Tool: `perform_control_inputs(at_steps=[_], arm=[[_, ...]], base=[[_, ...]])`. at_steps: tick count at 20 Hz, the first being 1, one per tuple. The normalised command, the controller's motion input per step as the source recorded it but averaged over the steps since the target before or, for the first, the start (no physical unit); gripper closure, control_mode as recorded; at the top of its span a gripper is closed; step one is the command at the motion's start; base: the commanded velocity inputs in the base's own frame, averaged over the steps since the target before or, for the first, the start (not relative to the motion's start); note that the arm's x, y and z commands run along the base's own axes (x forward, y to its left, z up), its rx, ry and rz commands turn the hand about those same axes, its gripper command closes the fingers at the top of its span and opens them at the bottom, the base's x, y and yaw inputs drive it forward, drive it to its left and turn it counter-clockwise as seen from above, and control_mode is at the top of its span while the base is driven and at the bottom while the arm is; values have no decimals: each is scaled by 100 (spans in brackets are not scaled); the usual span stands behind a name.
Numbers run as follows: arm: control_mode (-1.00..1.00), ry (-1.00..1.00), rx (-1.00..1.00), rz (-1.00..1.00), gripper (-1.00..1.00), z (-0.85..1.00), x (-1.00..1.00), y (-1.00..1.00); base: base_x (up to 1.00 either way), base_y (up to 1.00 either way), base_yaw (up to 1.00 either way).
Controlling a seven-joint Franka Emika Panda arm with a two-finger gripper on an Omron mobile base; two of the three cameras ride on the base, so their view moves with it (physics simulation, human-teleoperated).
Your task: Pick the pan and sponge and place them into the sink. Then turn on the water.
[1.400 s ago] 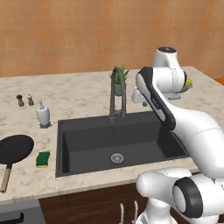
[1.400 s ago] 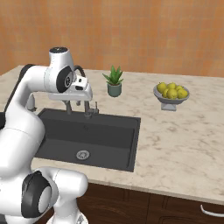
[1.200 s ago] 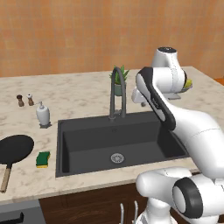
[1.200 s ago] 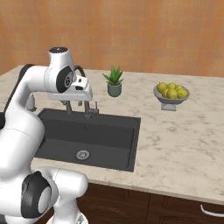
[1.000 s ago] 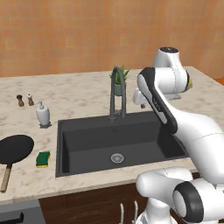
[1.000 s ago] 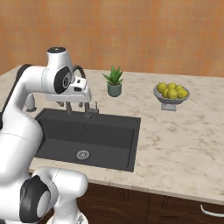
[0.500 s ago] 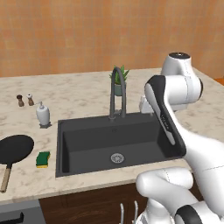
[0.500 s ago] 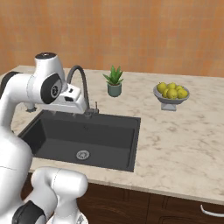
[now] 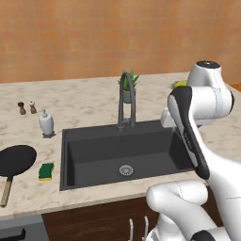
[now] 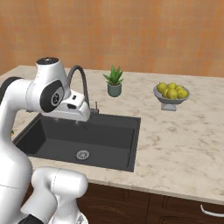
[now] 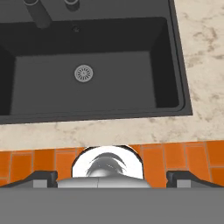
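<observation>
My fingers (image 11: 112,176) stood spread wide and grasped nothing, hanging above the right part of the sink (image 9: 84,141). The dark basin held only its round metal drain (image 9: 125,170), with the faucet (image 9: 126,96) arching at its far rim. The pan (image 9: 16,160) lay on the counter (image 9: 84,94) left of the sink, its wooden handle toward the near edge. The sponge (image 9: 46,171) sat just beside the pan, between it and the sink. A grey bowl (image 10: 171,99) far right held yellow lemons (image 10: 173,91).
</observation>
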Motion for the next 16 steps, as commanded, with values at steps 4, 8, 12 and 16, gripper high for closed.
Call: perform_control_inputs(at_steps=[4,8,12,16], arm=[[-100,0,0,0,-100,-9,-22,-4],[-100,0,0,0,-100,-18,-5,0],[-100,0,0,0,-100,-13,-11,0],[100,0,0,0,-100,-4,-5,0]], base=[[0,0,0],[0,0,0],[0,0,0],[-31,14,0]])
